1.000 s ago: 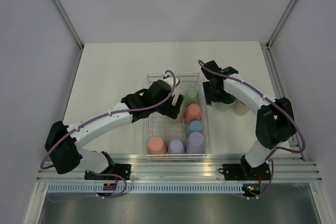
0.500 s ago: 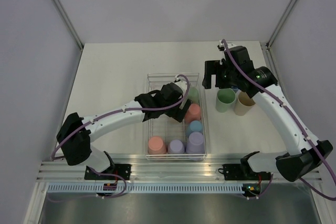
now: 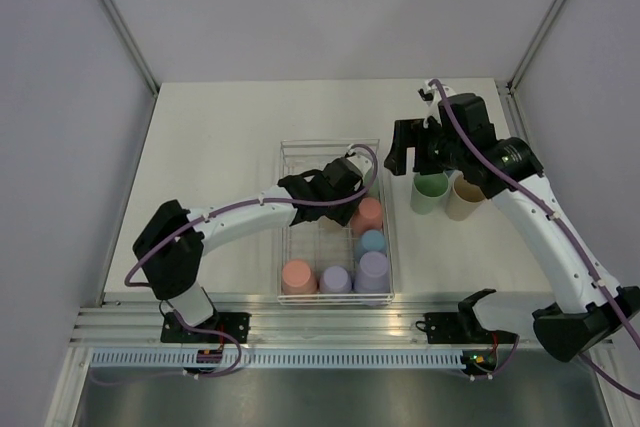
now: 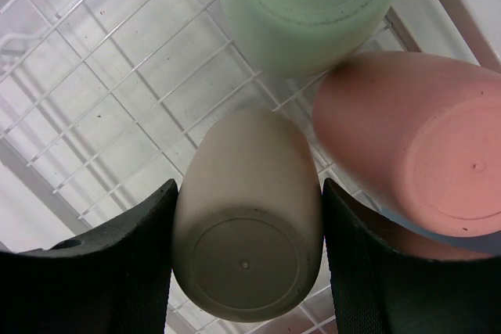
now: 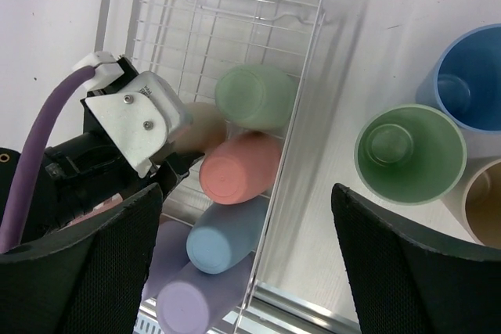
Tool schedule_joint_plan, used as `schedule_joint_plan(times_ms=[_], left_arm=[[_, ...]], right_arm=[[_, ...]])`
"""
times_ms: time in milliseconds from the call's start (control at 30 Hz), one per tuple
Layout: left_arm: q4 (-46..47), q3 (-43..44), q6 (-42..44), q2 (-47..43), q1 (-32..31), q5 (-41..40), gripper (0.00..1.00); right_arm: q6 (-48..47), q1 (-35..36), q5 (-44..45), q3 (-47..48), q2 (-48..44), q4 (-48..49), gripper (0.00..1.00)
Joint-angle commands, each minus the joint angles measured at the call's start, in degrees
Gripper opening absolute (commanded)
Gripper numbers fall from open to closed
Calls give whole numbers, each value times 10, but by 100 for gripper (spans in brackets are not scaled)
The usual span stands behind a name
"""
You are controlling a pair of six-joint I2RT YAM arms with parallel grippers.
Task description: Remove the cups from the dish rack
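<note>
The white wire dish rack [image 3: 308, 161] sits mid-table. My left gripper [image 3: 349, 191] reaches into it and is shut on a beige cup [image 4: 246, 224], whose sides are pressed by both black fingers [image 4: 133, 263]. The cup's base faces the camera. Just beyond it in the rack are a green cup [image 4: 309, 5] and a salmon cup [image 4: 415, 154]. Blue [image 3: 371, 243], lavender [image 3: 372, 272], a second lavender [image 3: 335, 279] and another salmon cup [image 3: 297, 275] fill the rack's near end. My right gripper [image 3: 415, 152] hovers open and empty over the table, right of the rack.
Three cups stand upright on the table right of the rack: green [image 5: 409, 152], blue [image 5: 470, 76] and tan [image 5: 481, 201]. The right arm's wrist hangs above them. Grey walls enclose the table, and an aluminium rail [image 3: 340, 319] runs along its near edge.
My left gripper slid rightward inside the rack and closed on the beige cup. The right arm lifted away from the green cup standing on the table and shifted slightly forward.
</note>
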Motion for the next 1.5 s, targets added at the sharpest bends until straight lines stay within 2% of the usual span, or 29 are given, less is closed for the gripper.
schedule_joint_plan(times_ms=[0,167,267,300,367,400,500,533,600,667,800,933,1067,1167,1300,1367,1467], left_arm=[[5,16,4,-5,-2,1,2],[-19,-8,-21,-57,-2,-27,2],[-37,-23,-51,-123,-2,-59,2],[-36,-28,-63,-169,-2,-68,2],[-24,-47,-98,-218,-1,-53,2],[-11,-56,-106,-273,0,-14,2],[121,-163,-149,-362,9,95,2],[194,-191,-162,-417,13,117,2],[259,-260,-200,-457,34,178,2],[335,-292,-239,-496,49,213,2],[422,-352,-309,-519,92,286,2],[495,-395,-367,-511,118,309,2],[553,-412,-393,-500,128,313,2],[566,-416,-403,-496,134,304,2],[576,-419,-412,-496,137,286,2],[586,-421,-419,-489,137,285,2],[607,-424,-431,-478,137,284,2]], right_arm=[[6,-1,-14,-12,-16,23,91],[14,-1,-44,-33,-32,53,88],[22,-1,-85,-72,-56,99,87],[26,-1,-101,-82,-62,126,87],[34,-1,-149,-113,-81,157,87],[40,-1,-164,-125,-88,191,87],[85,-1,-247,-180,-122,284,89],[112,-1,-273,-192,-126,307,89],[151,-2,-332,-233,-133,386,89],[201,-2,-371,-267,-141,430,88],[286,-1,-428,-318,-146,567,84],[372,0,-465,-374,-148,681,81],[368,6,-468,-383,-153,667,79],[342,6,-459,-381,-163,622,79],[334,7,-459,-384,-172,615,78],[337,7,-464,-387,-171,618,77],[368,8,-476,-399,-165,676,72]])
